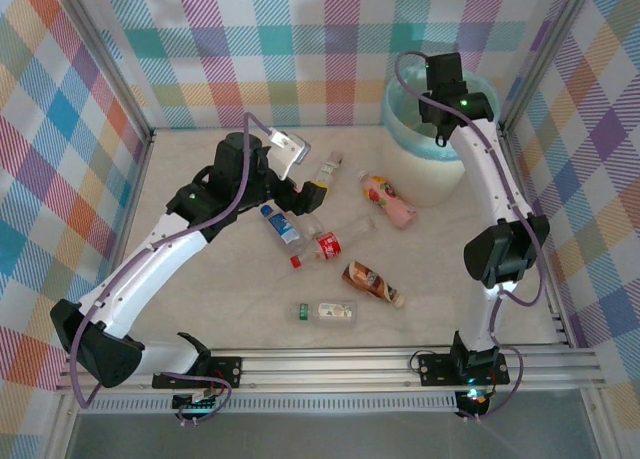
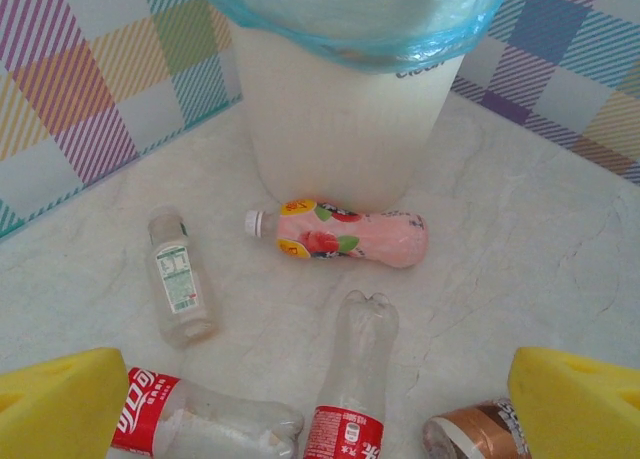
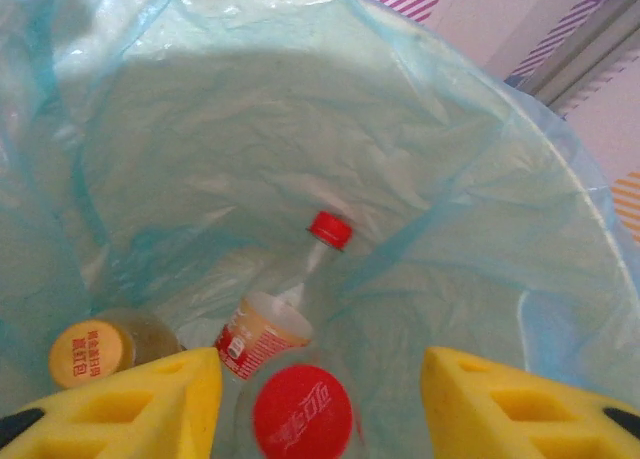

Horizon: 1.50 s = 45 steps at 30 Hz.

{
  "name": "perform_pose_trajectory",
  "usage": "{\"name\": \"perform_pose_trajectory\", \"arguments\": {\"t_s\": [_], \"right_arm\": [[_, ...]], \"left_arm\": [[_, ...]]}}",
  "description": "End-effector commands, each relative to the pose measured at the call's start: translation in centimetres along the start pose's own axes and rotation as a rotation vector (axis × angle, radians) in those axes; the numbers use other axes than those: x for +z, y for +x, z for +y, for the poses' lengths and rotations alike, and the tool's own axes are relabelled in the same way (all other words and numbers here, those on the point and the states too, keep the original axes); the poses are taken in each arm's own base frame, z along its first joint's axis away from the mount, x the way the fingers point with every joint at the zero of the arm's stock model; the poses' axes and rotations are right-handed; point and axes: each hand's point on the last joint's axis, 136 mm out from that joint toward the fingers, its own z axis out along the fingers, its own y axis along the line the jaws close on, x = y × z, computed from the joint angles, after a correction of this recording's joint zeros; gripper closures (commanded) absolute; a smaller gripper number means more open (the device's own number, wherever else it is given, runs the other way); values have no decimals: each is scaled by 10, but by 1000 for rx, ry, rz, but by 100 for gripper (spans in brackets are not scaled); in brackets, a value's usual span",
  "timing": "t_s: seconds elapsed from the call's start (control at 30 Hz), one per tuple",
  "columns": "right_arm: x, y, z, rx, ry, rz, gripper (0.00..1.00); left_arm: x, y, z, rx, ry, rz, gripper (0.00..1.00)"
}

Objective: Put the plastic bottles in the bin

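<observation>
Left pincer (image 2: 318, 404) gapes wide, right pincer (image 3: 322, 399) about half open.

Glossy plastic bottles (image 2: 357, 364), crinkly translucent bag (image 3: 300, 109), smooth white bin (image 2: 330, 129), matt stone-look tabletop (image 2: 520, 269).

Bin (image 1: 430, 179): white; liner (image 3: 300, 129) mint-green.
Walls (image 1: 300, 39): pastel plaid.
Table (image 1: 250, 309): cream, faintly marbled.
Pink bottle (image 1: 390, 201).
Brown bottle (image 1: 372, 282).
Red-label bottle (image 1: 335, 241): clear.
Blue-label bottle (image 1: 283, 229): clear.
Small bottle (image 1: 327, 311): label seemingly green.

Mid table (image 1: 250, 324) the bottles (image 1: 330, 244) crowd together; its near edge seemingly offers bare passage.
</observation>
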Motion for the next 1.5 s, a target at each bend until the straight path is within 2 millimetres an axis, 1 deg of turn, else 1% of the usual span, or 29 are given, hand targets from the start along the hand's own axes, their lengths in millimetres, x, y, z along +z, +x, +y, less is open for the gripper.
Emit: {"name": "perform_pose_trajectory", "arguments": {"t_s": [0.0, 0.23, 0.33, 0.43, 0.5, 0.57, 0.67, 0.77, 0.87, 0.93, 1.03, 1.17, 1.2, 1.3, 1.4, 1.47], "right_arm": [[-24, -14, -15, 66, -10, -52, 44], [-31, -17, -20, 86, -26, -59, 44], [-40, -21, -18, 112, -64, -60, 43], [-60, -26, -10, 163, -155, -63, 42], [-76, -29, -1, 200, -239, -67, 43], [-92, -28, 10, 211, -305, -67, 42], [-116, -19, 27, 196, -389, -52, 42], [-142, -5, 48, 162, -488, -51, 42], [-167, 17, 74, 98, -616, -62, 42], [-181, 36, 89, 75, -700, -54, 42], [-193, 66, 98, 83, -771, -8, 42], [-198, 104, 97, 107, -785, 58, 43], [-196, 115, 94, 116, -771, 76, 42], [-195, 138, 86, 129, -744, 100, 42], [-198, 152, 79, 132, -725, 101, 40], [-200, 157, 75, 130, -716, 102, 39]], "left_arm": [[3, 8, 6, -22, -16, 29, 3], [4, 8, 8, -19, -22, 35, 2], [4, 9, 13, -30, -43, 41, 2], [4, 12, 23, -78, -78, 82, 3], [6, 18, 26, -98, -90, 116, 4], [7, 23, 24, -108, -75, 137, 5], [9, 33, 19, -127, -50, 183, 5], [12, 52, 19, -170, -56, 264, 7], [17, 75, 16, -221, -44, 339, 9], [22, 91, 12, -246, -25, 387, 10], [33, 116, 6, -263, 9, 468, 11], [55, 142, -6, -233, 74, 576, 12], [61, 146, -9, -220, 86, 606, 12], [82, 156, -17, -158, 118, 692, 14], [105, 162, -20, -97, 127, 734, 15], [119, 163, -20, -88, 136, 739, 15]]}}
